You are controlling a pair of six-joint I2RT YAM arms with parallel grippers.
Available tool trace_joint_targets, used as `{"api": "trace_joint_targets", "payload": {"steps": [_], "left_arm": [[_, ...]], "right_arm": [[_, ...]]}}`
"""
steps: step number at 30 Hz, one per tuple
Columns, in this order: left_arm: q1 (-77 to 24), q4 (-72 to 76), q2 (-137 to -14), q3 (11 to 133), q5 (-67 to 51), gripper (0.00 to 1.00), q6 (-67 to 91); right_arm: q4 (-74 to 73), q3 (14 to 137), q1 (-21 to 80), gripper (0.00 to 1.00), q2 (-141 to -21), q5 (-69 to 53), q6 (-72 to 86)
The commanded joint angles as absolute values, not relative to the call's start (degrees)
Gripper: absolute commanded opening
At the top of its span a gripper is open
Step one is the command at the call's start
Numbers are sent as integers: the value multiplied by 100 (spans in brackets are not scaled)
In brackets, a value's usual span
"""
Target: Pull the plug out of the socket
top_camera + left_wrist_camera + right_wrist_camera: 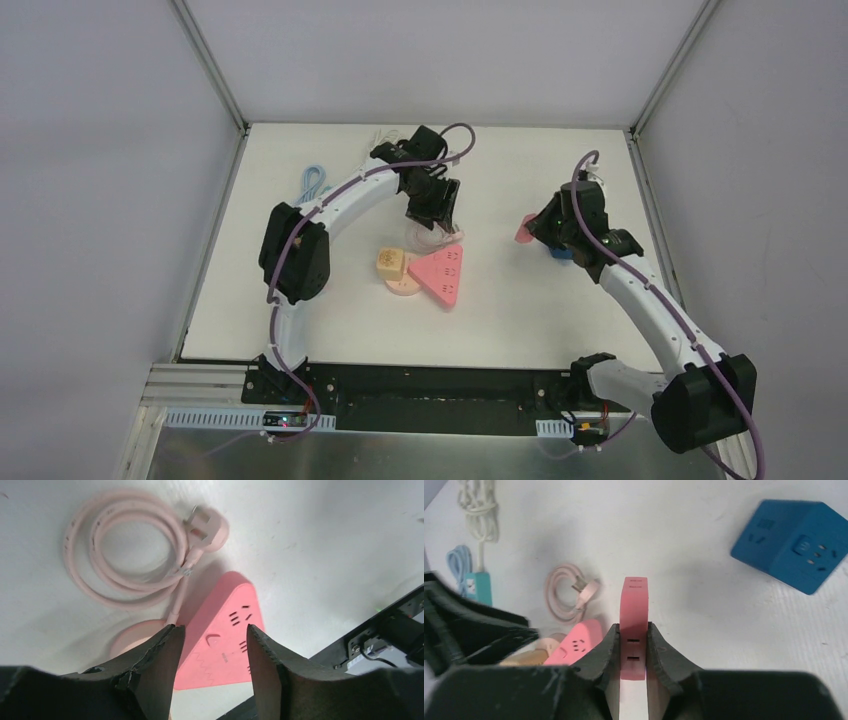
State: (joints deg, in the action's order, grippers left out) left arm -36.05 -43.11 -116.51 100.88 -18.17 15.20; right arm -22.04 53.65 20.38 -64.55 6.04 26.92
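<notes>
The right gripper (633,630) is seen clenched on a flat pink plug block (634,600), which is grasped by its two broad sides and held with its slotted narrow face towards the wrist camera. The block is raised off the white bench (520,160) and is kept apart from the blue cube socket (794,542), which lies on the bench to the right in the right wrist view, its outlet faces in sight. In the top view the same block (523,231) is found at the tip of the right gripper (535,232), with the blue cube socket (562,252) just beside it, partly hidden by the arm.

The left gripper (212,628) is released: its jaws are spread and nothing is held between them. Below it a pink triangular socket strip (225,635) is laid flat on the bench. A pink cord (120,555) is coiled beside the strip, and the cord plug (207,525) is laid on the bench with its pins free. In the top view the left gripper (432,215) is placed over the coiled pink cord. A beige cube (390,262) and a round peach disc (403,287) are seen against the strip's left side
</notes>
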Motion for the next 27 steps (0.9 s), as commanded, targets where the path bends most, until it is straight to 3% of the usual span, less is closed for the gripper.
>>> {"api": "trace_joint_targets", "payload": {"steps": [1, 11, 12, 14, 17, 23, 25, 27], "left_arm": [[-3639, -4782, -11230, 10794, -1838, 54, 1390], [-3630, -4449, -9444, 9350, -190, 68, 1614], [-3623, -4368, -9212, 9101, -57, 71, 1683], [-3581, -4210, -8769, 8680, 182, 88, 1877], [-3466, -4114, -8221, 8175, 286, 98, 2159], [-3388, -4112, -7298, 7579, 1008, 99, 2227], [-3371, -4107, -7045, 7431, 1297, 99, 2208], [-3337, -4079, -6834, 7313, 1495, 99, 2154]], "right_arm": [[-2319, 4810, 1671, 0, -6248, 478, 2993], [-1665, 3827, 998, 2, -5654, -252, 3532], [-1657, 3766, 930, 6, -5640, -183, 3548], [-1540, 3615, 701, 10, -5626, -52, 3523], [-1254, 3429, 300, 10, -5732, -275, 3469], [-947, 3207, -36, 12, -5995, -731, 3537], [-909, 3122, -163, 23, -6034, -752, 3590], [-910, 3042, -243, 42, -6063, -718, 3641]]}}
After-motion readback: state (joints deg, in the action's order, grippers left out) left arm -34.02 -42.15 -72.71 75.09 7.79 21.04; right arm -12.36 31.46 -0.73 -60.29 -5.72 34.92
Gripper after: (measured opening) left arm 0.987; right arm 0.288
